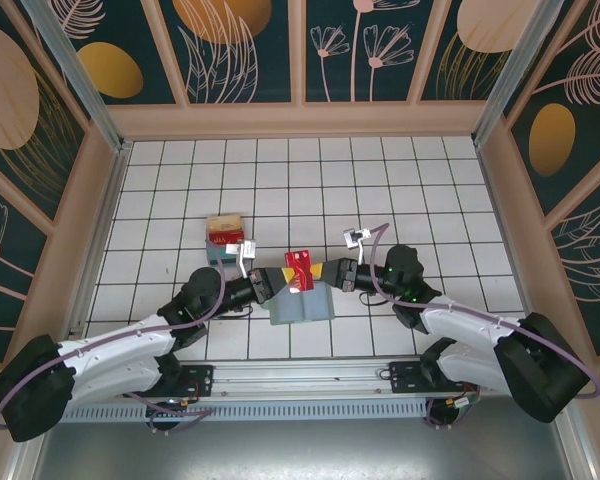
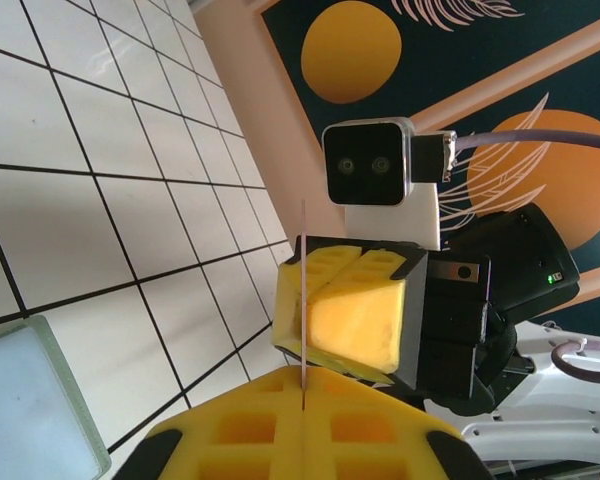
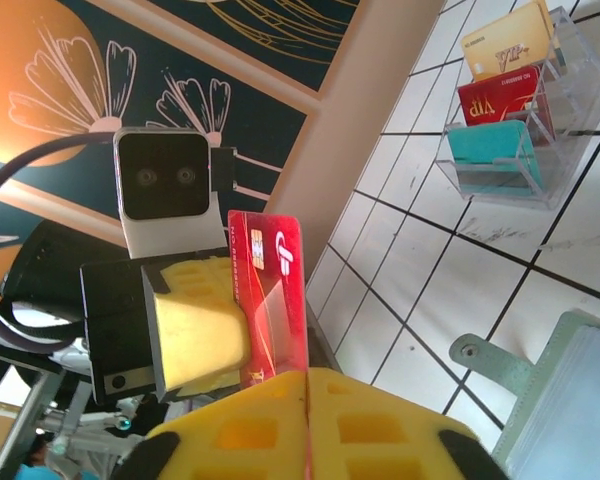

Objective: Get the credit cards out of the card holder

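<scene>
left gripper [image 1: 280,284]: extends from the left over the middle of the table [image 1: 380,180]; its yellow fingers are pressed together on the left end of the red credit card [image 1: 300,267]; in the left wrist view the card stands edge-on, a thin line running straight into the seam between those fingers

right gripper [image 1: 326,275]: extends from the right, tip to tip with the left one; in the right wrist view the card's lower edge sinks into the seam between its own yellow fingers; they look drawn together on the card, though the seam is too fine to say how firmly they pinch

red credit card: held in the air between the two grippers, standing on edge; its red face with pale markings is turned toward the right wrist camera; it sits over the far edge of the card holder [image 1: 302,305], apart from it

card holder: grey-green wallet lying flat on the white tiles, just on the near side of the fingertips; a leaf with a clear window and a green snap tab shows at the lower right of the right wrist view

card stand [image 1: 225,240]: clear stepped rack on the table beyond the left gripper, apart from the wallet; holds a tan card, a red card and a teal card, one to a tier, upright

table: white tiles with dark grid lines; walled by floral panels
</scene>
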`<state>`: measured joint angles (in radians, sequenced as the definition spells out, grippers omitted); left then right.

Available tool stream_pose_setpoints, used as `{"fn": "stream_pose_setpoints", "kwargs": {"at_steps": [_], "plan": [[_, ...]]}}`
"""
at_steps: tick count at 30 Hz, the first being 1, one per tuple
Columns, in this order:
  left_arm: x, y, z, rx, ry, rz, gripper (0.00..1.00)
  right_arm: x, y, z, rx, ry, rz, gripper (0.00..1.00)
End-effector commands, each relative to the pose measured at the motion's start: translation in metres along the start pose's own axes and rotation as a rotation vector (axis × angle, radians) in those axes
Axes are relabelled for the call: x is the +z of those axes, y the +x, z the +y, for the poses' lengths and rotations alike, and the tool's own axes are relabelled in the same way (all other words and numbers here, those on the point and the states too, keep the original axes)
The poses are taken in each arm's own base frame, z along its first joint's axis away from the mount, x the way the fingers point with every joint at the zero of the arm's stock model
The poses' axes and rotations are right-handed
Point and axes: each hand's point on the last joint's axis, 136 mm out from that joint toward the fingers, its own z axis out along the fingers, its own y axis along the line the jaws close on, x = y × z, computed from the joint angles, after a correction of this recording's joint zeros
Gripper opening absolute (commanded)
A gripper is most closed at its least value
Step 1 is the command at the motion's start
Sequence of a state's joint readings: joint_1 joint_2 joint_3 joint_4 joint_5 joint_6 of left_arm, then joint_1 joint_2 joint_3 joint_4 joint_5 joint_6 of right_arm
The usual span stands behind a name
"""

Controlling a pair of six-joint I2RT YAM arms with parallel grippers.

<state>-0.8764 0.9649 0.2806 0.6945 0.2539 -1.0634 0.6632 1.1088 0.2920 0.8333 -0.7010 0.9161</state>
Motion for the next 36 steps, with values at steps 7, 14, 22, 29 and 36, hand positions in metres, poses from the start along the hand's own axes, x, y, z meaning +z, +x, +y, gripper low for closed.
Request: {"fn": "stream_pose_setpoints", "kwargs": {"at_steps": [7, 14, 22, 29, 36], "plan": [[-0.008, -0.011, 0.007, 0.105, -0.128, -0.016, 0.0, -0.009, -0.007, -0.004, -0.122, 0.103, -0.035, 0.81], [-0.028, -0.032, 0.038, 0.275, -0.49, 0.006, 0.0, -0.023, -0.006, -0.021, -0.229, 0.246, -0.051, 0.93], [-0.054, -0.071, 0.056, 0.423, -0.784, -0.081, 0.0, -0.029, -0.01, -0.026, -0.343, 0.331, -0.179, 0.99], [-0.058, -0.09, 0.056, 0.698, -0.866, -0.058, 0.0, -0.04, -0.011, -0.02, -0.422, 0.335, -0.263, 0.99], [-0.061, -0.092, 0.055, 1.078, -0.872, 0.066, 0.0, -0.046, -0.009, -0.022, -0.404, 0.335, -0.278, 0.99]]}}
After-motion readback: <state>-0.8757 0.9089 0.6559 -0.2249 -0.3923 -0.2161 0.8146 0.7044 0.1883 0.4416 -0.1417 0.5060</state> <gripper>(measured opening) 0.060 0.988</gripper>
